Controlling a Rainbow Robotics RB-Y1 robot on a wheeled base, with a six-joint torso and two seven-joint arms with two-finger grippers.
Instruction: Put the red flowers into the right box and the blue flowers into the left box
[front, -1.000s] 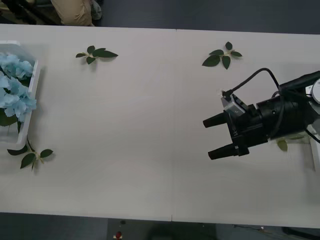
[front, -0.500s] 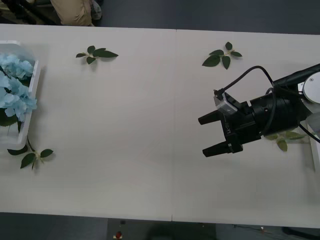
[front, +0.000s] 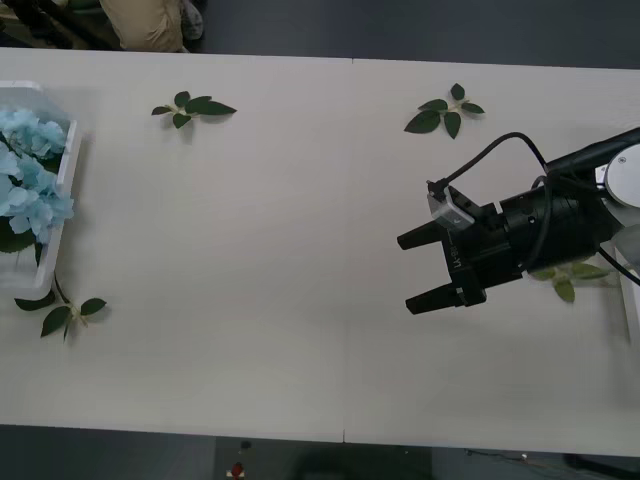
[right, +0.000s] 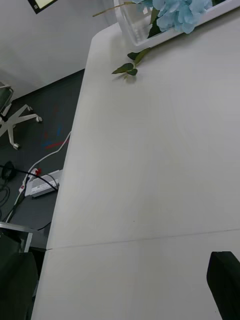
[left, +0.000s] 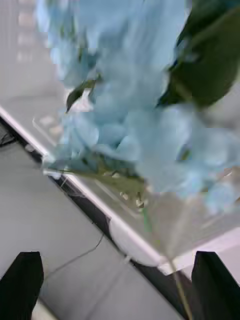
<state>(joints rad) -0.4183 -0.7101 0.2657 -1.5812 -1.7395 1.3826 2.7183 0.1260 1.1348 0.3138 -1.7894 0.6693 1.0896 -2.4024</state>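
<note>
Front view: the right gripper (front: 418, 270) hovers over the table (front: 300, 300) with its two black fingers spread and nothing between them. Blue flowers (front: 30, 180) fill the left box (front: 66, 170) at the table's left edge; a sliver of the right box (front: 632, 305) shows at the right edge. Two loose leaf sprigs (front: 195, 107) lie near the far edge, with wide bare surface between.

Right wrist view: bare tabletop stretches to the left box.

Left wrist view: the left gripper (left: 120, 285) is open, empty, just beside the blue flowers.

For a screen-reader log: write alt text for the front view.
The right tool, black, open and empty, hovers over the white table on its right side. The blue flowers fill the left box at the left edge, and loose leaf sprigs lie scattered about.
</note>
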